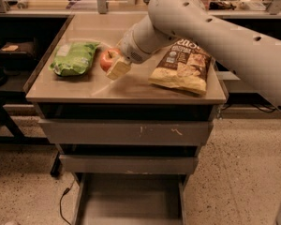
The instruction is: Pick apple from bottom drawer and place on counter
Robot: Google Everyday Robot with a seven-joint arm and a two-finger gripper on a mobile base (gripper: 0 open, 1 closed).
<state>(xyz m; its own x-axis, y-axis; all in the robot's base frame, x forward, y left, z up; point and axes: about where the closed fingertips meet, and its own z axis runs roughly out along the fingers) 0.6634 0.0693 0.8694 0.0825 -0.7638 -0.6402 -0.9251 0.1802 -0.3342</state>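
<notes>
The small red apple (pixel 106 60) is held in my gripper (pixel 113 63) just above the tan counter (pixel 131 86), near its middle left. The gripper is shut on the apple; one pale fingertip (pixel 118 69) shows in front of it. My large white arm reaches in from the upper right. The bottom drawer (pixel 131 198) is pulled open below the cabinet, its flat grey floor bare.
A green chip bag (pixel 74 57) lies on the counter left of the apple. A yellow-brown chip bag (pixel 182 67) lies to the right, partly under my arm. Two upper grey drawers (pixel 126 132) are closed. Dark tables stand to the left.
</notes>
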